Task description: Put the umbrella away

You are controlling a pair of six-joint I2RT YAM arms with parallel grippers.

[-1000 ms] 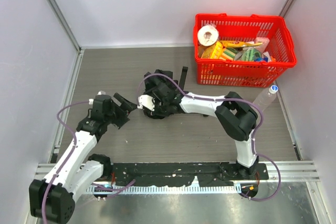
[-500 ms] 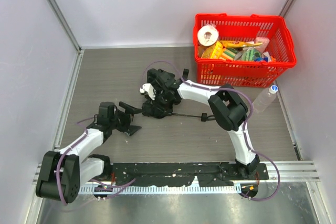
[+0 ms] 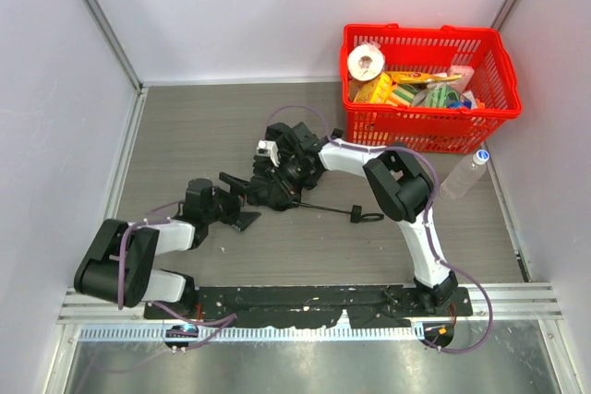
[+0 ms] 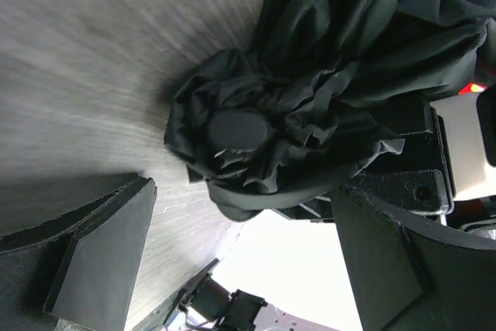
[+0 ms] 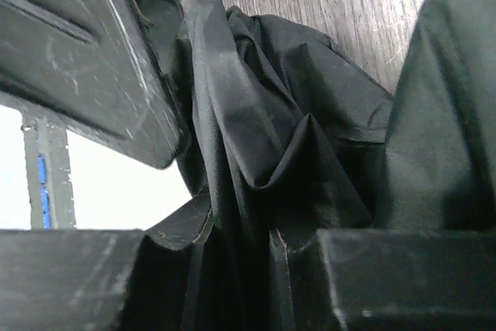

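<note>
Grey wood-grain bench (image 3: 185, 126) inside white walls carries a red plastic mesh basket (image 3: 506, 66) of groceries at the far right, and a clear plastic bottle (image 3: 462, 175) leans just near of it. The black fabric compact umbrella (image 3: 263, 194) lies mid-bench as a crumpled bundle. Its thin metal shaft (image 3: 319, 207) runs right along the surface to the small black handle (image 3: 355, 214) and wrist loop (image 3: 371, 218).

Over the last second the left arm has dropped from a raised pose at the left to lie low on the bench. The left gripper (image 3: 238, 202) has spread to full width, empty, facing the bundle's round end cap (image 4: 236, 129). The right arm has swung its forearm toward the far side, uncovering the shaft and handle it had been hiding. The right gripper (image 3: 277, 180) is pinched on a fold of the canopy, as its wrist view shows.

So the umbrella seems far from stowed: the canopy is loose and the shaft looks extended. The left gripper appears set to take the cap end, probably so the two arms can collapse or gather it.
</note>
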